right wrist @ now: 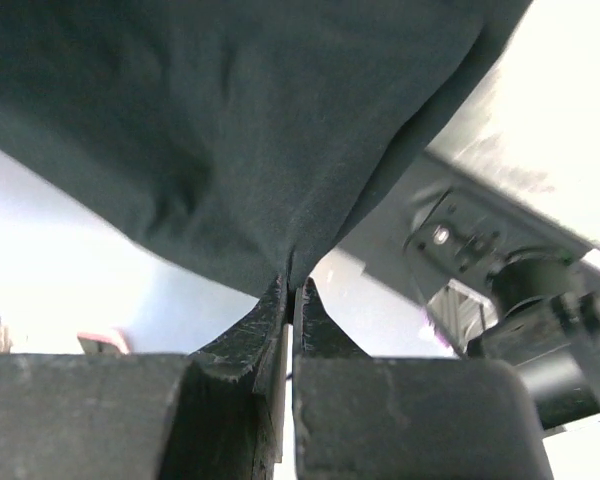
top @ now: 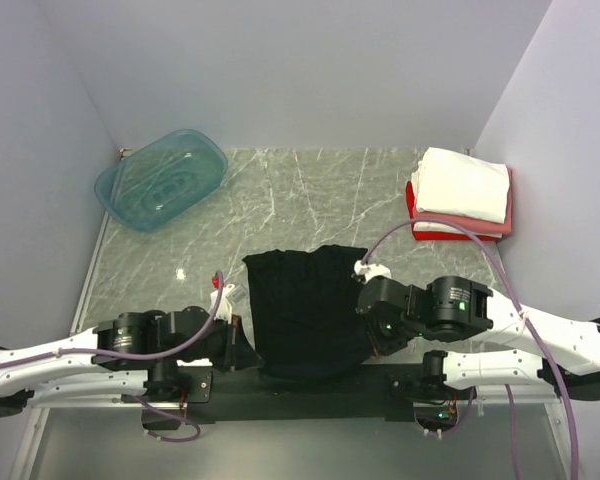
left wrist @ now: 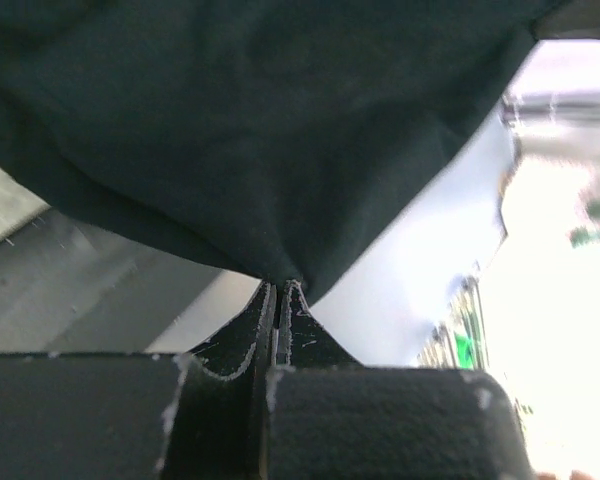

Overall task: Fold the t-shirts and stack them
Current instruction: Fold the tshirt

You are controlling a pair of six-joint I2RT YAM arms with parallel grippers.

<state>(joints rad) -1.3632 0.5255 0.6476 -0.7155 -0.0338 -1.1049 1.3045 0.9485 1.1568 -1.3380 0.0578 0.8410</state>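
The black t-shirt (top: 305, 305) hangs between my two arms at the near middle of the table, its far part lying on the marble. My left gripper (top: 242, 345) is shut on its near left edge; in the left wrist view the cloth (left wrist: 260, 130) is pinched at the gripper's tips (left wrist: 282, 285). My right gripper (top: 365, 335) is shut on its near right edge; in the right wrist view the cloth (right wrist: 240, 130) is pinched at that gripper's tips (right wrist: 294, 283). A folded white shirt (top: 462, 183) lies on pink and red ones (top: 440, 230) at the far right.
A translucent teal plastic tub (top: 160, 178) lies at the far left of the marble table (top: 310, 190). White walls close in the table on three sides. The arms' dark base rail (top: 310, 385) runs along the near edge.
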